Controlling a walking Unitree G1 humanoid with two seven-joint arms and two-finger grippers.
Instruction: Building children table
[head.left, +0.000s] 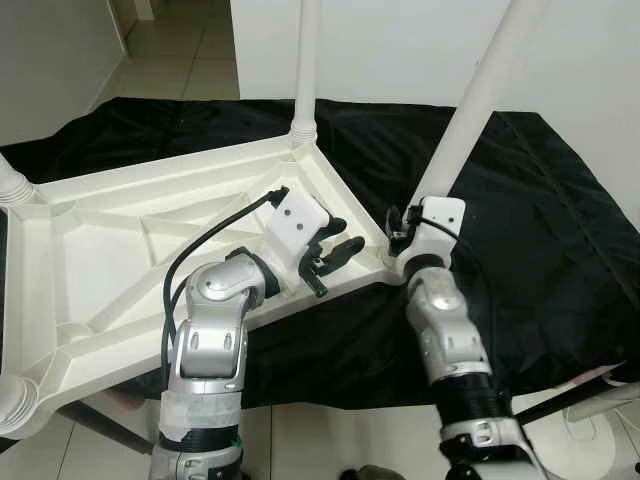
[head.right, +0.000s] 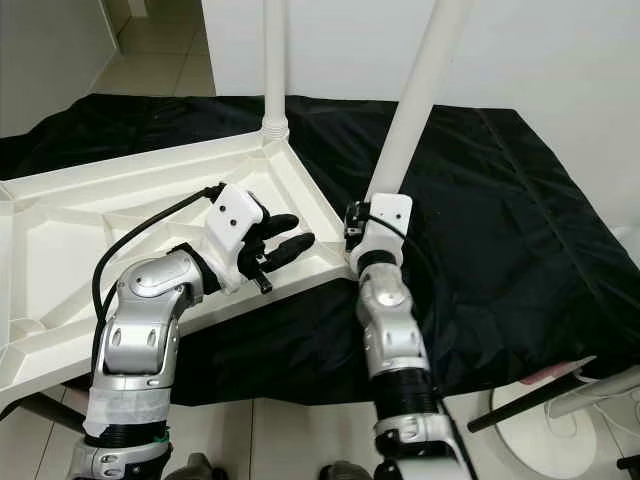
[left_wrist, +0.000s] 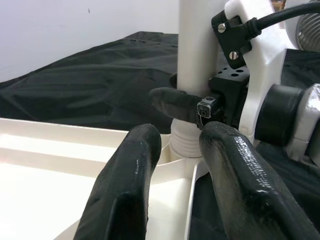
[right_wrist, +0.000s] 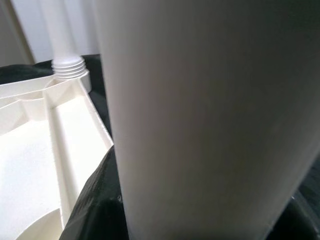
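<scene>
Right gripper (head.left: 400, 232) clenches the table leg (head.left: 470, 115) at the tabletop's (head.left: 100, 260) 3 o'clock corner; left gripper (head.left: 335, 250) hovers released beside it. Your leg stands upright, so cross-threading is unlikely if you twist now.

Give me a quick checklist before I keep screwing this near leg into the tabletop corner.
1. Right gripper clamped on near leg: ok.
2. Leg base sitting in corner socket: ok, threads still showing.
3. Leg upright: ok, it only seems to lean in the head views.
4. Left gripper off the tabletop: ok, open, empty, hovering above the corner.
5. Far leg seated: ok.
6. Leg fully tightened: cannot tell.
</scene>
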